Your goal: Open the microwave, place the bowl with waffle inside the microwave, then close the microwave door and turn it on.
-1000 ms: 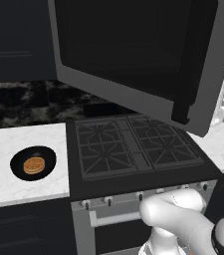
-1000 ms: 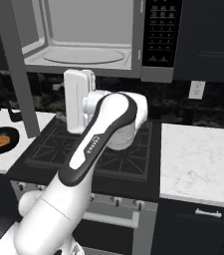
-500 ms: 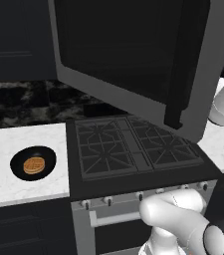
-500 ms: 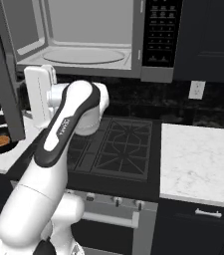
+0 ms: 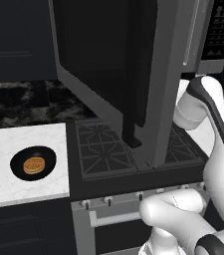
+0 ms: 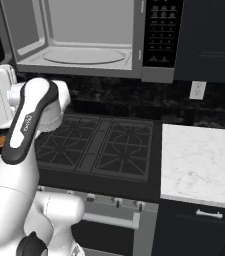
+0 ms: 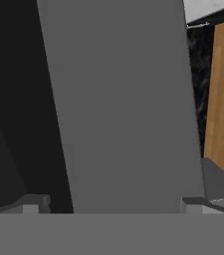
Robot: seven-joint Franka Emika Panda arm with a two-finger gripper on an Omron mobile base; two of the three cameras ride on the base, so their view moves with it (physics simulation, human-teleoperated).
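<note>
Left base view: the microwave door [image 5: 113,64] stands swung open across the upper middle of the frame, its dark window facing the camera, its grey edge at centre right.
Door handle: a black vertical bar [image 5: 129,130] hangs at the door's lower edge, over the stove grates.
Bowl: the black bowl [image 5: 33,163] sits on the white counter [image 5: 14,189] at lower left, well apart from the door.
Waffle: the golden waffle [image 5: 34,165] lies inside the bowl.
Stove: the black gas stove [image 5: 103,154] fills the middle, between the counter and the arm at right.
Right base view: the microwave [image 6: 91,37] at top shows its pale grey cavity open, with the button panel [image 6: 158,32] to its right.
Hand view: the gripper [image 7: 113,205] has its tips spread wide at the bottom edge, nothing between them, facing the door's grey edge close up.
</note>
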